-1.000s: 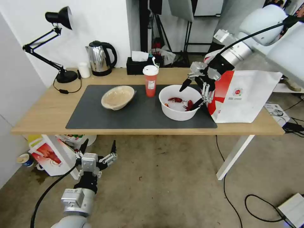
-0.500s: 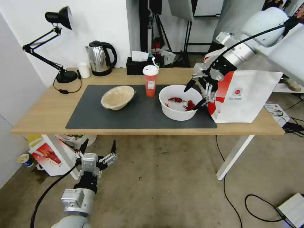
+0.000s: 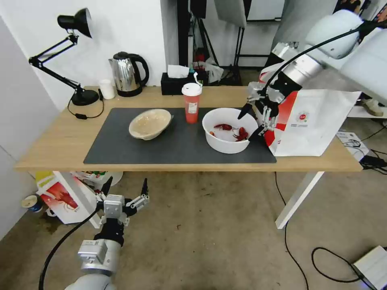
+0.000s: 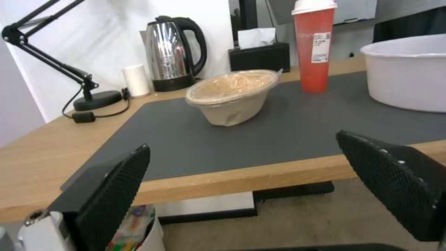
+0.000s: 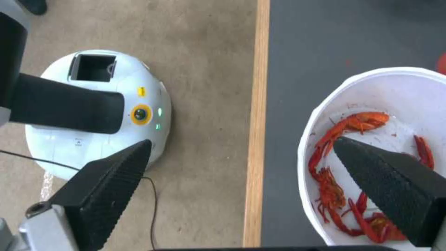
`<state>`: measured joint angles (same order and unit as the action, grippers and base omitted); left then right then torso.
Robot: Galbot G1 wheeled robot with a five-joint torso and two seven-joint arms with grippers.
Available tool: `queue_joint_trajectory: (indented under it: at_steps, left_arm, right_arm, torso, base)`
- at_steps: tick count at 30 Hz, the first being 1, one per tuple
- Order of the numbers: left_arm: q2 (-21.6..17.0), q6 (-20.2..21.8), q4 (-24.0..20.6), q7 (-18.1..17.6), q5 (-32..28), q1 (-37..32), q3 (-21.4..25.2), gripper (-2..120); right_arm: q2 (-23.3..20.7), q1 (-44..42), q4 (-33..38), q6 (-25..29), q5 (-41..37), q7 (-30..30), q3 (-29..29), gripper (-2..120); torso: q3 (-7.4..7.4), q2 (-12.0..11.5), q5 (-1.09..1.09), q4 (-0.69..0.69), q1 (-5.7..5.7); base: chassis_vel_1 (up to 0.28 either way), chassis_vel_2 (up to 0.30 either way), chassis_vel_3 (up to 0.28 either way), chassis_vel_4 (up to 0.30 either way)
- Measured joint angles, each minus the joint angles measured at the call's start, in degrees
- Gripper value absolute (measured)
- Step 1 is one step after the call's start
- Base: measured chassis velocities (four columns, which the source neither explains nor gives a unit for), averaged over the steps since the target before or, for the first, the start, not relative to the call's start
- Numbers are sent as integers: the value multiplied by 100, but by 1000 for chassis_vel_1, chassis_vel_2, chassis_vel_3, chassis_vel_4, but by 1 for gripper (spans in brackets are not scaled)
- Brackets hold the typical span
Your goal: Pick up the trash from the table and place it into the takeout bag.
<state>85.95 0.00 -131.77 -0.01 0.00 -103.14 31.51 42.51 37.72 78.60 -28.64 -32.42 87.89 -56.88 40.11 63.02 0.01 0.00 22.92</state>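
**Right gripper spread over the crayfish bowl, left arm parked in front of the table**

So from the head view the right gripper [image 3: 252, 123] hangs at the far-right rim of the white bowl [image 3: 229, 129], fingers spread wide, nothing pinched. One fingertip [image 3: 243, 111] sits over the bowl's back rim, the other near its right edge, just beside the takeout bag [image 3: 312, 125]. The arm comes down at a slant from the upper right, passing in front of the bag's red side.

The right wrist view adds what the head view can't: looking straight down, one finger [image 5: 390, 188] is over the inside of the white bowl [image 5: 320, 115] with the red crayfish shells [image 5: 334, 188], the other is out past the table edge [image 5: 255, 139], over the floor and the robot's base [image 5: 93, 115].

The left wrist view shows the beige bowl [image 4: 232, 94] side-on, tilted a bit, with a clear film liner, plus the red cup [image 4: 317, 43] standing upright behind it on the grey mat [image 4: 241, 139].

Left gripper [image 3: 125, 189] is in front of the table's front edge, pointing forward, fingers apart, holding nothing.
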Motion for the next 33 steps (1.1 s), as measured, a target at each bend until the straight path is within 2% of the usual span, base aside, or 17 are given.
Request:
queue_joint_trajectory:
  at_steps: [16,33]
  left_arm:
    - [0,0,0,0,0,0,0,100]
    - [0,0,0,0,0,0,0,100]
  right_arm:
    - [72,837,68,-179,-553,-5,-603,100]
    - [132,475,182,-288,-440,-10,-640,100]
  torso:
    - [0,0,-2,0,0]
    - [0,0,-2,0,0]
  base:
    - [0,0,0,0]
    - [0,0,0,0]
